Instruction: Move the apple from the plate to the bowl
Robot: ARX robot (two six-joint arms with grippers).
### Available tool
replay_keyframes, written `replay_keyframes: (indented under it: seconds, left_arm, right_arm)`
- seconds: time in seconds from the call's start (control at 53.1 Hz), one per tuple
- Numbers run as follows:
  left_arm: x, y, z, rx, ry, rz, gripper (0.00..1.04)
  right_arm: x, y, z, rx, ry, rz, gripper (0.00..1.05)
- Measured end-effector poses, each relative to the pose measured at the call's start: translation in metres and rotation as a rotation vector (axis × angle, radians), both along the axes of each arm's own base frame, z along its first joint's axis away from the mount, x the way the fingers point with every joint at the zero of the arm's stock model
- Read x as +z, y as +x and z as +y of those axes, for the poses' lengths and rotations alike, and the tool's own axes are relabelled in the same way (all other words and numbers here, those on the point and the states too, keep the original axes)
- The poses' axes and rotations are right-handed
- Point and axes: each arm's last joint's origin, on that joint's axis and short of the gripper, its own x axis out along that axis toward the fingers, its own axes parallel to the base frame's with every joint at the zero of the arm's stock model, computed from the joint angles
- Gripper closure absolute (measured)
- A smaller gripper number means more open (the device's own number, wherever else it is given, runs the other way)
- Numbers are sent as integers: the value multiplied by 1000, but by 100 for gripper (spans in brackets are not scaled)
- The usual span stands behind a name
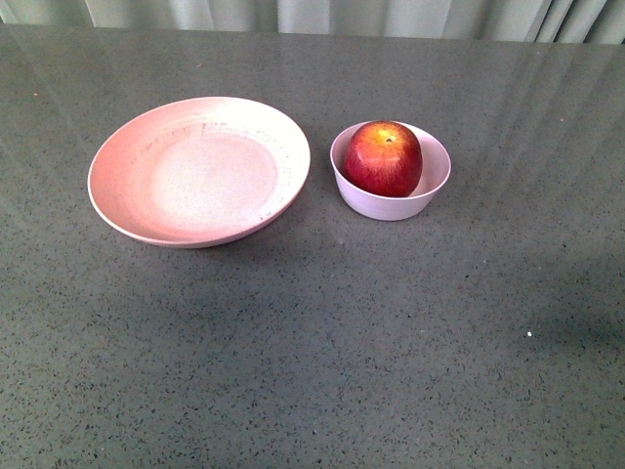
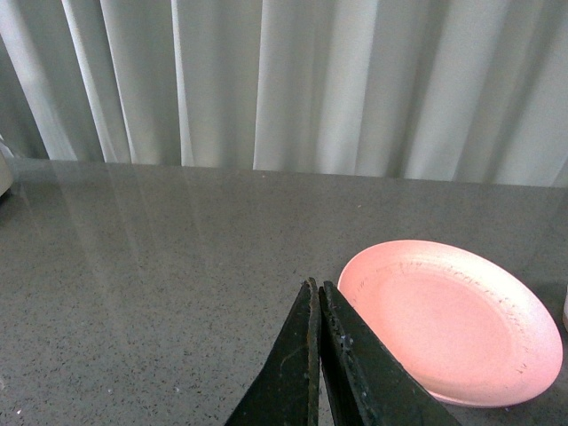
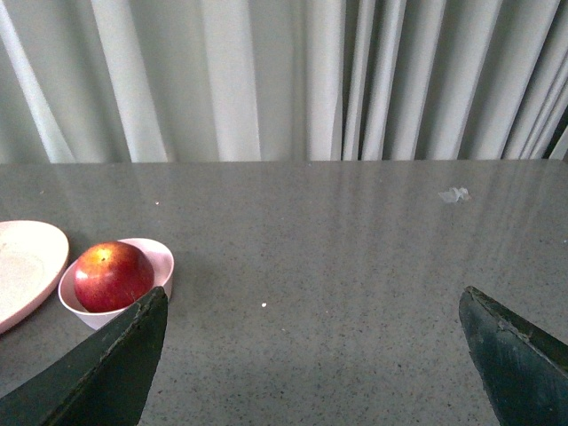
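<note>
I see the apple [image 1: 383, 157] sitting in the bowl [image 1: 391, 203], stem dimple up, filling most of it. The plate [image 1: 198, 170] lies just left of the bowl on the grey desk [image 1: 322, 342], not touching it. My left gripper [image 2: 317, 330] has its fingers [image 2: 288, 373] clenched together on nothing, near the plate. My right gripper [image 3: 311, 346] is released, fingers [image 3: 115, 364] spread wide, well apart from the bowl.

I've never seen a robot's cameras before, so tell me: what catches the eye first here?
The dark red apple stands out, sitting inside the small pale bowl near the middle of the grey table. Just left of it lies a wide pink plate with nothing on it. White curtains hang behind the table.
</note>
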Motion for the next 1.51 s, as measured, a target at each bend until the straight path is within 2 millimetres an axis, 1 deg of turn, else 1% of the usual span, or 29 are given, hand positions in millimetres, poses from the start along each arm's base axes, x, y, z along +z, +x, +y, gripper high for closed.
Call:
replay_keyframes:
  seconds: [0.528,0.603,0.678,0.923,0.961,0.98,1.017,1.074,1.112,1.3,1.376,1.451,1.507]
  left_arm:
    - [0,-14,0,0,0,-2,103]
    - [-4,-19,0,0,0,31,103]
    - [-4,-24,0,0,0,13,103]
    - [-4,-24,0,0,0,14,103]
    - [-4,-24,0,0,0,14,97]
    - [-4,-24,0,0,0,14,91]
    - [-4,-24,0,0,0,14,84]
    - [-4,-24,0,0,0,14,70]
    - [-4,-24,0,0,0,14,63]
    - [-4,-24,0,0,0,14,36]
    - [-4,-24,0,0,0,14,19]
    - [-4,-24,0,0,0,14,9]
    - [-4,-24,0,0,2,14,8]
  right_arm:
    - [0,0,0,0,0,0,9]
    - [0,0,0,0,0,0,9]
    - [0,0,0,0,0,0,9]
    - [0,0,0,0,0,0,9]
    - [0,0,0,0,0,0,9]
    - [0,0,0,0,0,0,9]
    - [0,0,0,0,0,0,9]
    - [0,0,0,0,0,0,9]
    - [0,0,0,0,0,0,9]
    - [0,0,0,0,0,0,9]
    - [0,0,0,0,0,0,9]
    - [0,0,0,0,0,0,9]
    - [0,0,0,0,0,0,9]
